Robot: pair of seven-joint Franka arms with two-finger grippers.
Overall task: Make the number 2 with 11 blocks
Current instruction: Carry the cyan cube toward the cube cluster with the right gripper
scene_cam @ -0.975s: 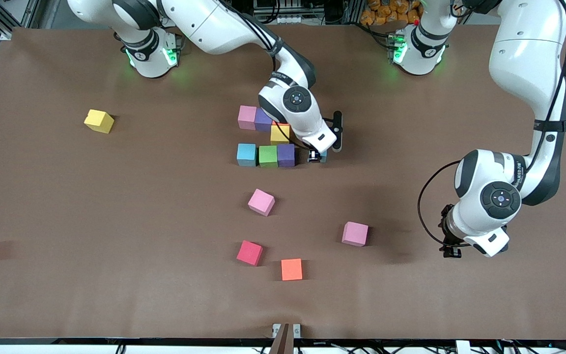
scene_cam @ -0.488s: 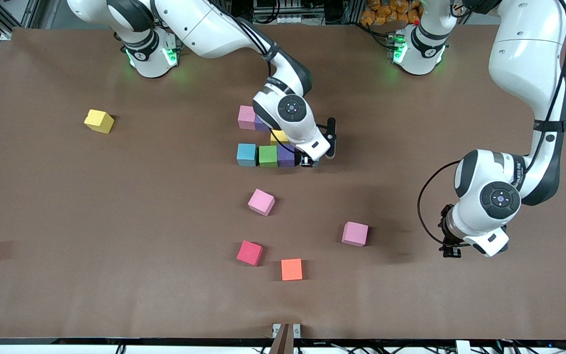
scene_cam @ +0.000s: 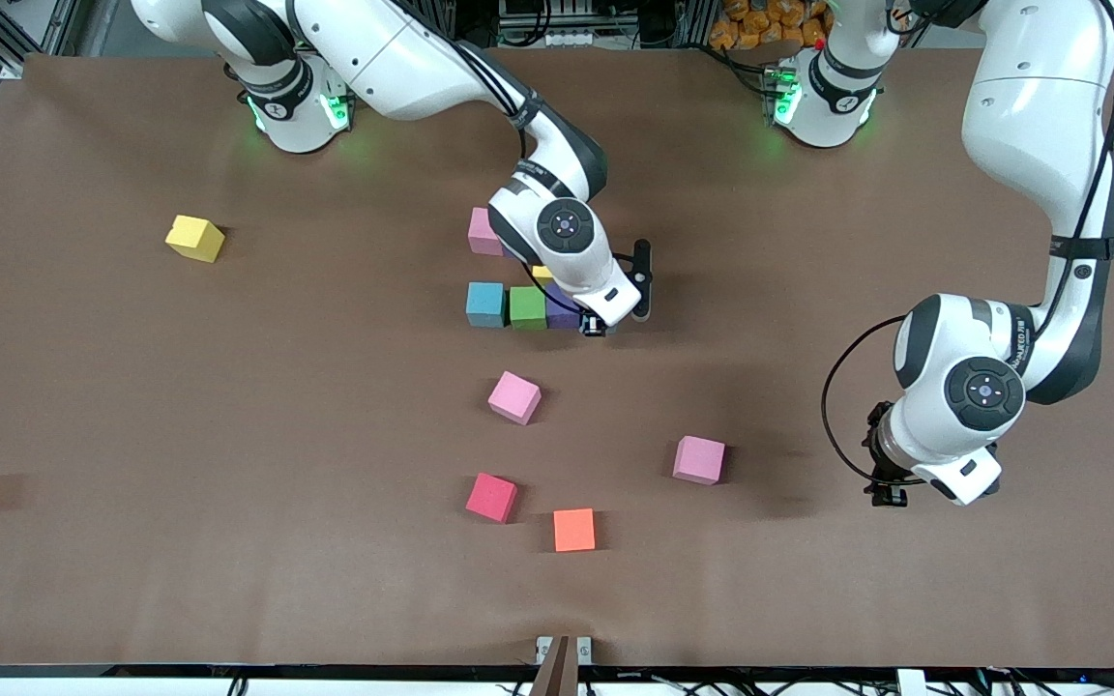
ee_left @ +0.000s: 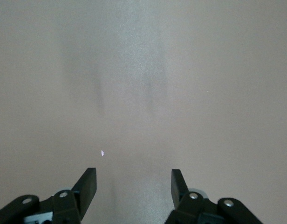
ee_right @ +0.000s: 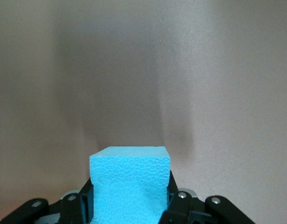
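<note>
Near the worktop's front edge, loose blocks wait.
Orange block (scene_cam: 573, 530), red block (scene_cam: 491, 497) and pink block (scene_cam: 514, 397) lie unused; left hand (ee_left: 133, 186) hangs open, waiting. Right hand (scene_cam: 596, 326) grips a blue block (ee_right: 130, 186) beside the purple block (scene_cam: 562, 307), likely extending that row.

A: Both arms are glossy white shells with dark grey bands at the joints, and a round dark cap with a small centre mark on each wrist.

B: Green lights glow at both bases, top of the frame. Black cables loop along each forearm. The end effectors are black, with small silver screws at the finger mounts.
</note>
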